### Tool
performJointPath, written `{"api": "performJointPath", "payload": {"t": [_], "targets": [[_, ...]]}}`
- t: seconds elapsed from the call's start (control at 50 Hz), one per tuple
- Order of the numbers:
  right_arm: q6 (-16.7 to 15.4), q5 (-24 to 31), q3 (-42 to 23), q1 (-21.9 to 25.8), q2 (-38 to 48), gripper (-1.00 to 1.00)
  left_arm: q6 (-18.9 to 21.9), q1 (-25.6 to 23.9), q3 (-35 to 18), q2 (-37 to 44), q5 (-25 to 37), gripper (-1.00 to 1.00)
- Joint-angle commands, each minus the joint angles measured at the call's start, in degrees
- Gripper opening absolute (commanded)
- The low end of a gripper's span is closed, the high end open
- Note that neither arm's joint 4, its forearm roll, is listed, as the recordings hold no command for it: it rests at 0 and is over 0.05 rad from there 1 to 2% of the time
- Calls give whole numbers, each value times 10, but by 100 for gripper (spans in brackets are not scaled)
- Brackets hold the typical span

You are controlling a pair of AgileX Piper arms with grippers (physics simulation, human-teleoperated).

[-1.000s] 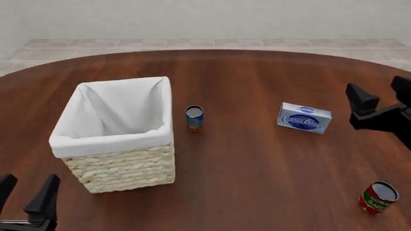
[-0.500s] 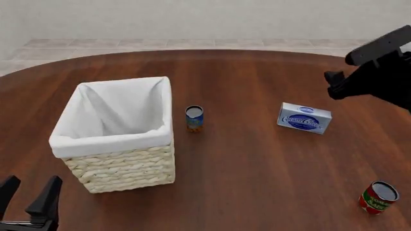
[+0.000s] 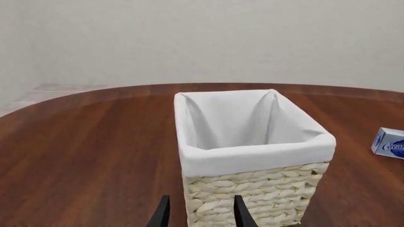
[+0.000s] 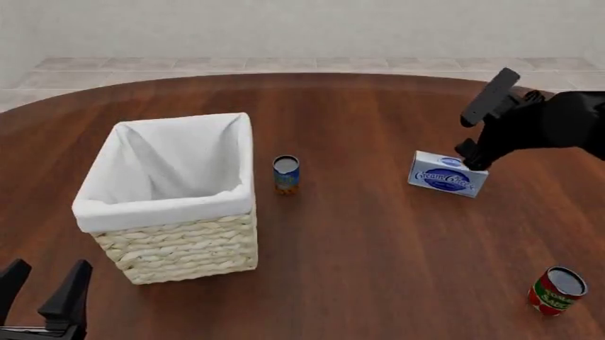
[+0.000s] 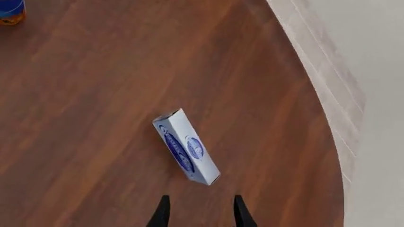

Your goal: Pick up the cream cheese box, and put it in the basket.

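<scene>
The cream cheese box [image 4: 448, 173] stands on its long edge on the right of the table, pale blue-white with a dark blue oval logo. It also shows in the right wrist view [image 5: 186, 147] and at the edge of the left wrist view [image 3: 389, 143]. My right gripper [image 4: 475, 157] hangs open just above the box's far right end, apart from it; in the right wrist view [image 5: 200, 213] the box lies just ahead of the fingertips. The wicker basket [image 4: 180, 244], lined with white cloth, stands at the left [image 3: 252, 196]. My left gripper [image 4: 42, 289] is open and empty at the near left corner, in front of the basket [image 3: 200, 215].
A small can with a blue and orange label [image 4: 285, 173] stands between basket and box, also seen in the right wrist view [image 5: 11, 10]. A red can [image 4: 557, 290] stands at the near right. The table's round edge [image 5: 328, 123] runs well behind the box.
My right arm has swung up and leftward from the right edge and now tilts down over the box. The left gripper and all objects have stayed put.
</scene>
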Motion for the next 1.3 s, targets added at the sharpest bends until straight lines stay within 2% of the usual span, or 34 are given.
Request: {"api": "performJointPath", "payload": {"t": [0.02, 0.06, 0.08, 0.18, 0.24, 0.34, 0.36, 0.44, 0.6, 0.88, 1.06, 1.22, 1.3], "targets": [[-91, 28, -19, -15, 69, 100, 1, 0, 0, 0, 2, 100], [-109, 34, -13, -3, 73, 100, 2, 0, 0, 0, 2, 100], [-104, 39, -21, -7, 79, 100, 2, 0, 0, 0, 2, 100], [-120, 45, -36, -19, 94, 100, 2, -2, 0, 0, 3, 100], [-150, 36, -27, -31, 98, 100, 4, -2, 0, 0, 3, 100], [-175, 38, -18, -43, 109, 100, 3, -2, 0, 0, 3, 100], [-191, 41, -14, -51, 112, 100, 3, -2, 0, 0, 4, 100], [-193, 51, -33, -58, 122, 100, 2, -3, 0, 0, 5, 100], [-226, 62, -46, -82, 148, 100, 3, -4, 0, 2, 7, 100], [-225, 92, -120, -78, 195, 100, 4, -2, 0, 5, 9, 100], [-228, 107, -132, -84, 214, 100, 5, -7, 0, 8, 8, 100], [-250, 85, -139, -99, 232, 100, 2, -8, 0, 12, 8, 100], [-275, 80, -125, -100, 234, 100, 4, -13, 0, 16, 5, 100]]}}
